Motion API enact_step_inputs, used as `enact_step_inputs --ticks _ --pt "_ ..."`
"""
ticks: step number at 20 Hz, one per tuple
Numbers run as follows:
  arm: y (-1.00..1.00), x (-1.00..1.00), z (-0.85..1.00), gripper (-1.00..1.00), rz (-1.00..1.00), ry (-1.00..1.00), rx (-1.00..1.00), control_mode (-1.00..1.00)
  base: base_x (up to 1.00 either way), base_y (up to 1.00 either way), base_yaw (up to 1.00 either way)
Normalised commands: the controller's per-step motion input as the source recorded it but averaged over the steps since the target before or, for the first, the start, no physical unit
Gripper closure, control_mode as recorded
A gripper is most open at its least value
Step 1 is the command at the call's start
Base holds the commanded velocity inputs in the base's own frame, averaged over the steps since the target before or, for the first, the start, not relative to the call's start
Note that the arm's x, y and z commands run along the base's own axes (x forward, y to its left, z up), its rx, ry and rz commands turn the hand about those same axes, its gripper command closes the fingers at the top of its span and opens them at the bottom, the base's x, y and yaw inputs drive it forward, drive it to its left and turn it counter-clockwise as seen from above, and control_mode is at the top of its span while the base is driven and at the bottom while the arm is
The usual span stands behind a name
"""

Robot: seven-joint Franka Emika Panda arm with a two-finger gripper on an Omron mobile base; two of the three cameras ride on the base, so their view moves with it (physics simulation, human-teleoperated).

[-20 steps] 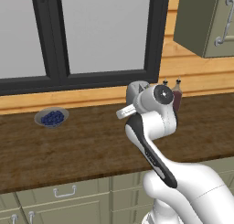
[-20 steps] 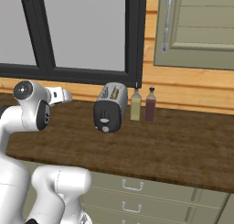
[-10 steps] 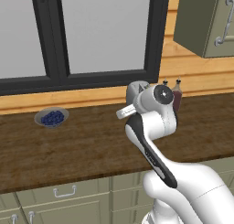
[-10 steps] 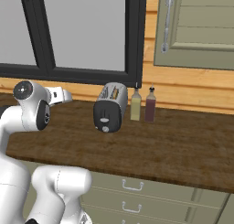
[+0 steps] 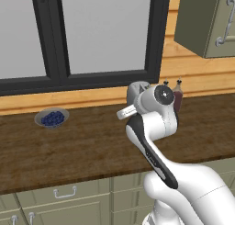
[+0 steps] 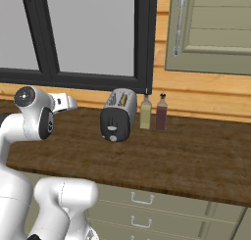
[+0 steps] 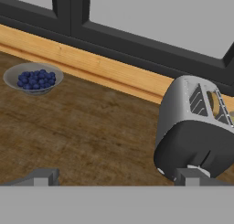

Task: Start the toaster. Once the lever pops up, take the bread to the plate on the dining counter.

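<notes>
1. The small silver-white boxy toaster with its black end panel is sitting on the dark wooden counter over the green cabinets, just beside two small bottles and below the black-framed window.
2. A sliver of tan bread is showing in one of the toaster's top slots in the hand view; it is sitting low in the slot, so I judge the slice is loaded but not yet toasted.
3. The white arm's two-finger gripper is hovering above the counter with its dark fingertips standing wide apart and holding nothing; the toaster is lying just ahead of it and to one side, not touching it.
4. Nothing in these views is showing the lever pressed down, so starting the toaster is looking like the step in hand, and it seems not yet done.
5. What is remaining, by my reading: pressing the lever, waiting for the pop-up, lifting the slice out, and carrying it to the plate on the dining counter.
6. A grey dish of blue berries is resting on the same counter, well apart from the toaster; it is no part of the job.
</notes>
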Motion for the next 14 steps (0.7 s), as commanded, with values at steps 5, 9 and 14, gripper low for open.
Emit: enact_step_inputs --ticks 5,9,14 --pt "0.00 0.00 0.00 -1.00 0.00 0.00 0.00 -1.00 0.00 0.00 0.00" --pt "0.00 0.00 0.00 -1.00 0.00 0.00 0.00 -1.00 0.00 0.00 0.00" --pt "0.00 0.00 0.00 -1.00 0.00 0.00 0.00 -1.00 0.00 0.00 0.00"
